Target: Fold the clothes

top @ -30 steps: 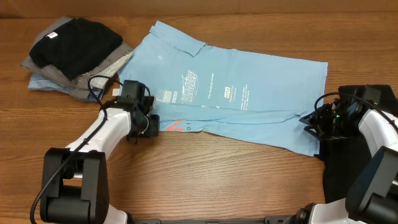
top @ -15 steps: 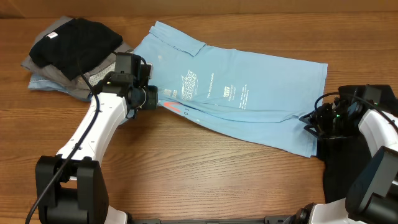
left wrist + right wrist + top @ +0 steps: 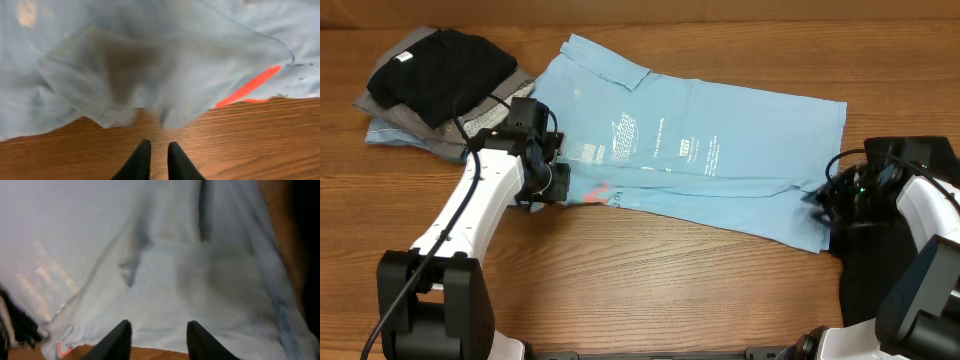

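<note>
The left hand (image 3: 552, 185) sits low at the T-shirt's (image 3: 720, 150) lower left edge, its white arm reaching up from the bottom left of the frame. From its wrist, the two dark fingers (image 3: 141, 162) stand a narrow gap apart over bare wood, gripping nothing. The blurred blue cloth and its orange-red lettering (image 3: 247, 87) lie just beyond them.

The right hand (image 3: 825, 200) lies at the shirt's right end, its arm bent in from the right edge. Its fingers (image 3: 120, 336) are well apart, with pale blue fabric spread past them and nothing pinched.

On the surface (image 3: 670, 290) I count two arms and one sky-blue T-shirt lying flat across the middle. There is also one pile (image 3: 415, 125) at the upper left, a black garment (image 3: 440, 65) topping grey and pale blue layers.
</note>
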